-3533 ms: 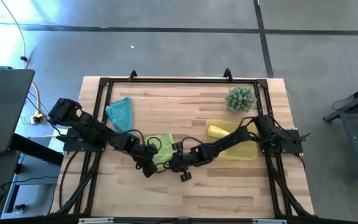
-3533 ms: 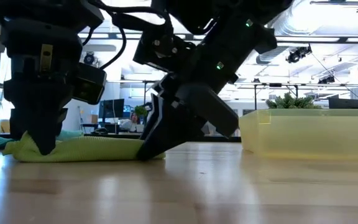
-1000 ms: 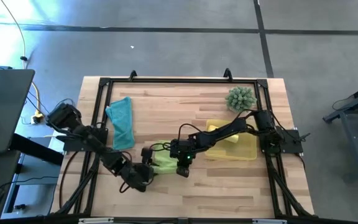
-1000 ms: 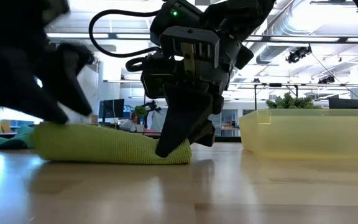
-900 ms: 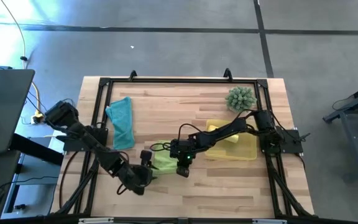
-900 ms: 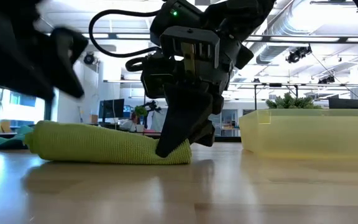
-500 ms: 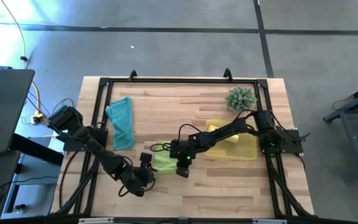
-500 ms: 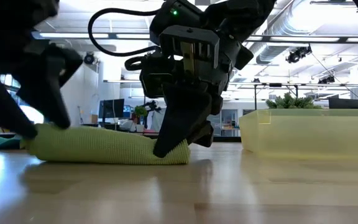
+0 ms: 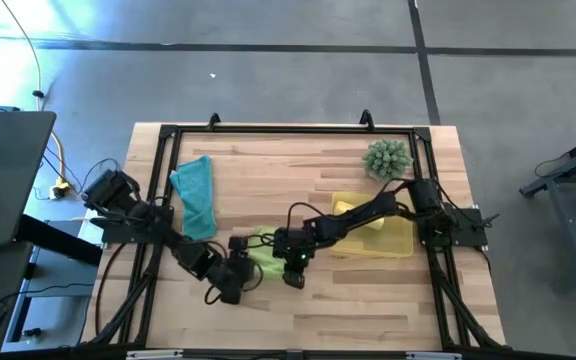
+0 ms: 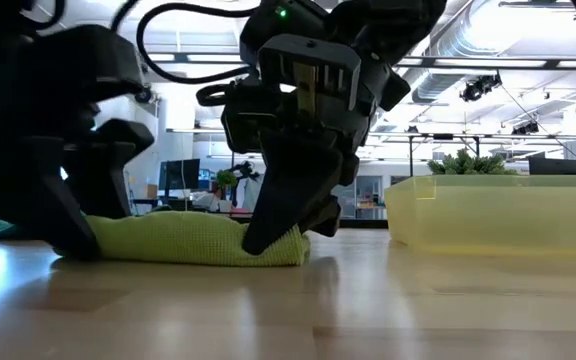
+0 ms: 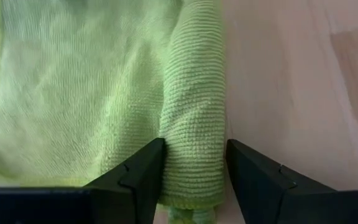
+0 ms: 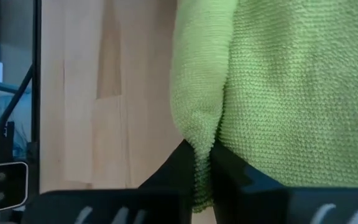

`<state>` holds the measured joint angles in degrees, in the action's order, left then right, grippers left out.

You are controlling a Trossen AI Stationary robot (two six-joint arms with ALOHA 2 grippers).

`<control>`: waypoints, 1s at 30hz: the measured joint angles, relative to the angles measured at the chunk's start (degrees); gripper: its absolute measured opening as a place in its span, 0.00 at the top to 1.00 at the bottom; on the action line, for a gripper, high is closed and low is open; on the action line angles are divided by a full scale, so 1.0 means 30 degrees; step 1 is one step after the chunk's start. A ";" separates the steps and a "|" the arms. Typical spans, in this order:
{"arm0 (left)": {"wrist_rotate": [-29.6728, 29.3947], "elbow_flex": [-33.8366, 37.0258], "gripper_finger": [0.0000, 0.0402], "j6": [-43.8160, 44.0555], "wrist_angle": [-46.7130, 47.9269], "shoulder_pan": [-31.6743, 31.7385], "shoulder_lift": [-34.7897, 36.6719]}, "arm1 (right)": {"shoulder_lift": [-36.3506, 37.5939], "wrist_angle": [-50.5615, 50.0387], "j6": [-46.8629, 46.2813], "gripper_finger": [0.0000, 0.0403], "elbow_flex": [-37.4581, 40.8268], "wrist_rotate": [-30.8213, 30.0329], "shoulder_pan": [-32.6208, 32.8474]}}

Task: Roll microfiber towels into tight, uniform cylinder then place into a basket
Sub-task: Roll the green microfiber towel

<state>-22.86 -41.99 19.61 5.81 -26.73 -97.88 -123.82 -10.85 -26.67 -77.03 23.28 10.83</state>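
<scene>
At the table's (image 9: 368, 300) near middle lies the lime green towel (image 10: 193, 240), partly rolled. The left tool (image 11: 194, 171) straddles its rolled edge with fingers wide on either side; the right tool (image 12: 201, 165) pinches the other end in narrow fingers. Farther right sits the basket (image 9: 400, 245) (a yellow towel (image 9: 351, 211) inside); the teal towel (image 9: 196, 190) lies far left.

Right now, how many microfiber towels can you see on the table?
3. The teal towel lies flat near the table's left edge, the lime green towel is at the front middle between both grippers, and the yellow towel sits rolled inside the yellow basket.
</scene>
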 joint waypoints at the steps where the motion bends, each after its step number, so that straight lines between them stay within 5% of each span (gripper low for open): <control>1: 0.0432 -0.0021 0.59 0.0552 0.0140 0.0199 0.0021 | 0.0005 0.0013 0.0073 0.94 0.0000 -0.0125 0.0037; 11: 0.3526 -0.0069 0.84 0.4892 0.0760 0.0853 0.0047 | 0.2329 -0.1814 0.4291 0.75 0.0109 -0.1021 0.0044; 16: 0.4450 -0.0047 0.93 0.7910 0.0463 0.1014 0.0047 | 0.3981 -0.3219 0.7811 0.74 0.0078 -0.5713 0.1488; 23: 0.6717 -0.0040 0.93 1.0571 0.0189 0.2166 0.0040 | 0.4105 -0.2899 1.2575 0.77 0.0029 -1.3954 0.4891; 30: 0.9385 -0.0018 0.94 1.0965 0.0043 0.3518 0.0025 | 0.2748 -0.2523 1.2632 0.75 0.0029 -1.6474 0.5862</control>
<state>5.30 -42.04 52.51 5.93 -16.17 -97.80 -115.57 -18.42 11.23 -76.95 -26.14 28.42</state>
